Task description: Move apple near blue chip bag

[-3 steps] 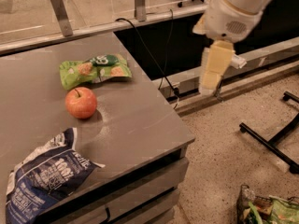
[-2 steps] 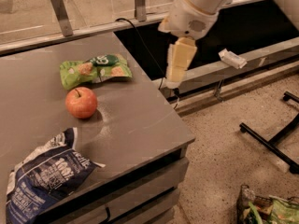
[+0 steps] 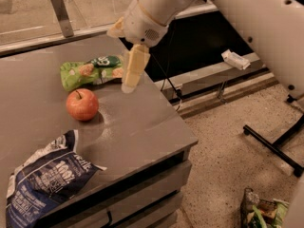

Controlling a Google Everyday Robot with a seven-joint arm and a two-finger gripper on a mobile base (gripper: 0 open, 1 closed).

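The pincer (image 3: 128, 85) hangs over the grey surface (image 3: 142, 127), just right of the apple (image 3: 82, 104) and apart from it; how far open it is cannot be told. The apple sits between the green snack bag (image 3: 90, 71) and the blue chip bag (image 3: 45, 179).

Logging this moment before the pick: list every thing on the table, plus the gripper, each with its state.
apple: upright, stem up, on the table, untouched, apart from both bags.
blue chip bag: crumpled, lying flat at the table's near edge.
green snack bag: lying flat behind the apple.
gripper: in the air beside the green snack bag's right end, holding nothing.
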